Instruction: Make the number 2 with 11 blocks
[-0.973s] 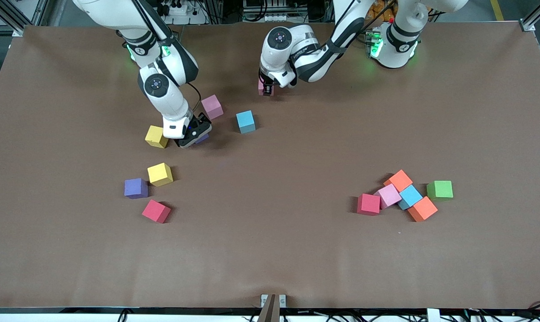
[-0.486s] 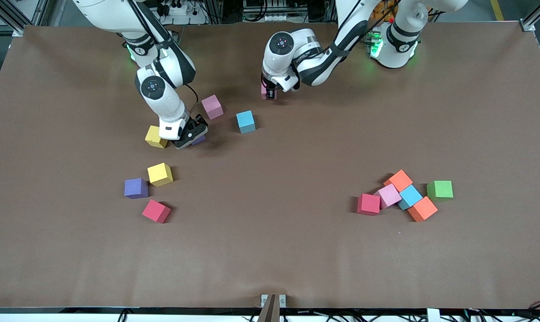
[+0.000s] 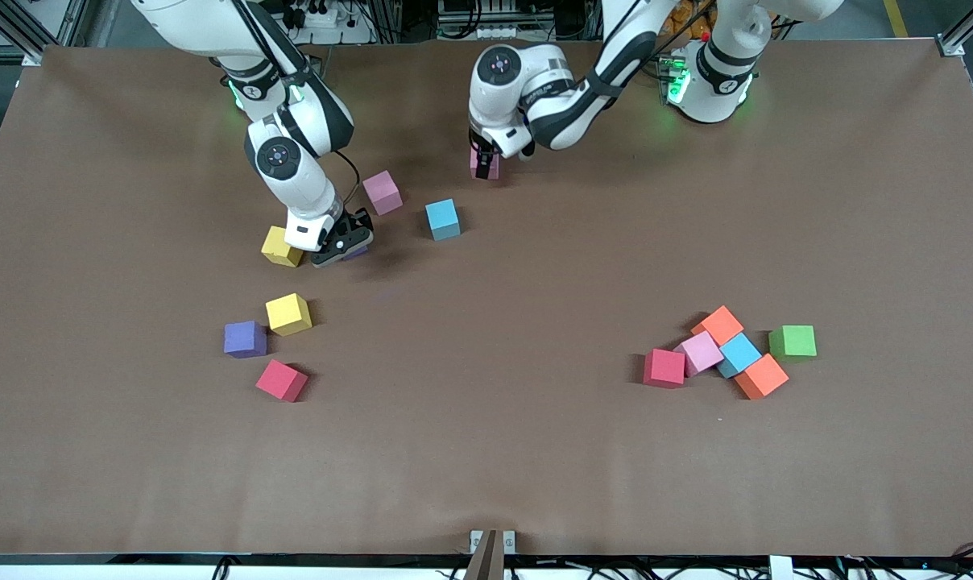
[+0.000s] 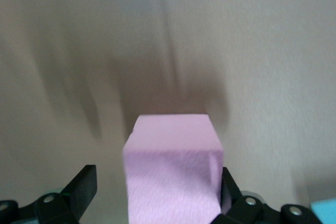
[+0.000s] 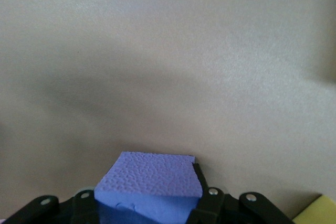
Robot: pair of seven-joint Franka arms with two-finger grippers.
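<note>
Barely begun: the left gripper (image 3: 484,161), fingers parted, stands astride a pink block (image 4: 173,174) at the table's (image 3: 535,451) twelve o'clock, the right gripper (image 3: 345,244) clamps a purple block (image 5: 149,188) at ten o'clock, and the remaining blocks (image 3: 716,350) lie scattered, no number 2 yet formed.

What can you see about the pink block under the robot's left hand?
The pink block is a small cube with a matte, foam-like, slightly grainy surface. It sits upright on the brown table, farther from the front camera than the blue block. The left gripper is straight above it with its jaws spread: one finger stands clear of the block, the other is close against its side. Its lower part is out of view.
</note>
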